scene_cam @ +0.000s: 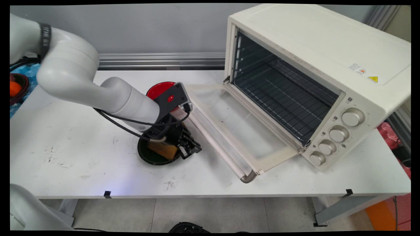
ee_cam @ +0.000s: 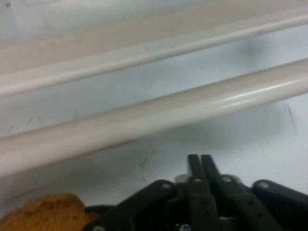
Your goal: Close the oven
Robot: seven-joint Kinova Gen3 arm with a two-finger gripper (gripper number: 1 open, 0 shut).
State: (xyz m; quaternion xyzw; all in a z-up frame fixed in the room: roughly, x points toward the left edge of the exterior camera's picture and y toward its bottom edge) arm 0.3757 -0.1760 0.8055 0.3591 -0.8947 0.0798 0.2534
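- The gripper [scene_cam: 192,149] is low over the table [scene_cam: 82,157], at the right rim of a dark green bowl [scene_cam: 147,156]. In the hand view its two fingers [ee_cam: 195,166] stand pressed together with nothing between them, so it is closed and empty.
- The dark green bowl sits directly beneath the wrist of the arm, and a brown piece of bread [scene_cam: 162,150] lies inside it, just beside the gripper. In the hand view the bread [ee_cam: 45,214] shows at the lower left corner, next to the black linkage.
- Ahead of the gripper, close to it, runs the cream handle bar [ee_cam: 159,113] of the oven door [scene_cam: 236,127]. The door is folded fully down and rests flat near the table surface.
- Beyond the door stands the cream toaster oven [scene_cam: 328,62], with its dark inside and wire rack [scene_cam: 282,95] open to view. Four round knobs [scene_cam: 338,133] sit in a column on its front panel, well apart from the gripper.
- Behind the gripper, partly hidden by the wrist, there is a red bowl [scene_cam: 159,89] on the table.
- Black cables [scene_cam: 118,123] hang from the arm above the green bowl.
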